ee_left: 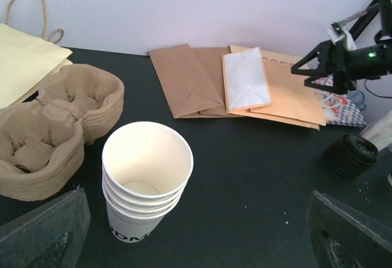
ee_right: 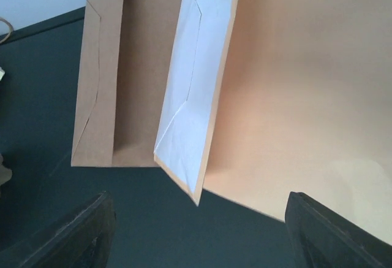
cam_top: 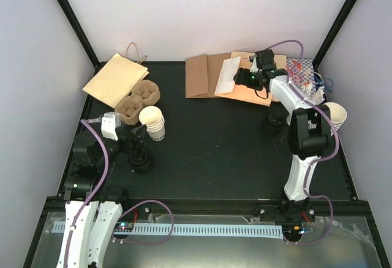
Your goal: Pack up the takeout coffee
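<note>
White lidless paper cups [ee_left: 147, 176] stood stacked before the left tool [ee_left: 196, 237], spread wide and empty. The right tool [ee_right: 199, 237], jaws apart, empty, hung over flat paper bags [ee_right: 141, 65]. The takeout coffee could not be located.

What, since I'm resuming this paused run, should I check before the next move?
1. Right gripper open, near the white bag: ok.
2. Left gripper open, empty: ok.
3. Cup stack upright beside the pulp tray: ok.
4. Single cup separated from the stack: not ok.
5. Any bag standing open: not ok, all lie flat.
6. Lid stack count: cannot tell.
</note>
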